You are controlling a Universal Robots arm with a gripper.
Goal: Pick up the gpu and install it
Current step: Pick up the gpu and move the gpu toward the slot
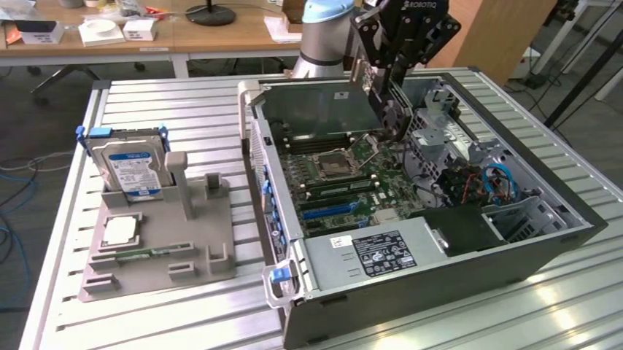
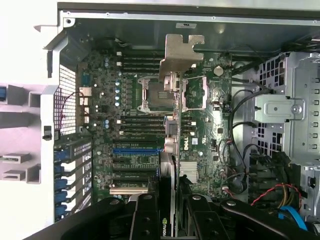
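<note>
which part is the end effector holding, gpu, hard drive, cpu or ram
The gpu: it is clamped in the end effector above the open case; the hard drive, cpu and memory stick sit in the grey holder.

We're looking at a tabletop [image 1: 146,102] of ribbed silver metal slats, and bright light glares off its near corner on the exterior view's right. Behind it we've got 1 long wooden desk [image 1: 214,38] carrying small white boxes [image 1: 102,30] and 1 black round stand base [image 1: 210,14]. Down below, the floor [image 1: 39,131] is dark grey, with blue cables [image 1: 8,219] trailing across it on the exterior view's left. Over on the exterior view's right, we see a wooden panel [image 1: 492,36] standing upright.
</note>
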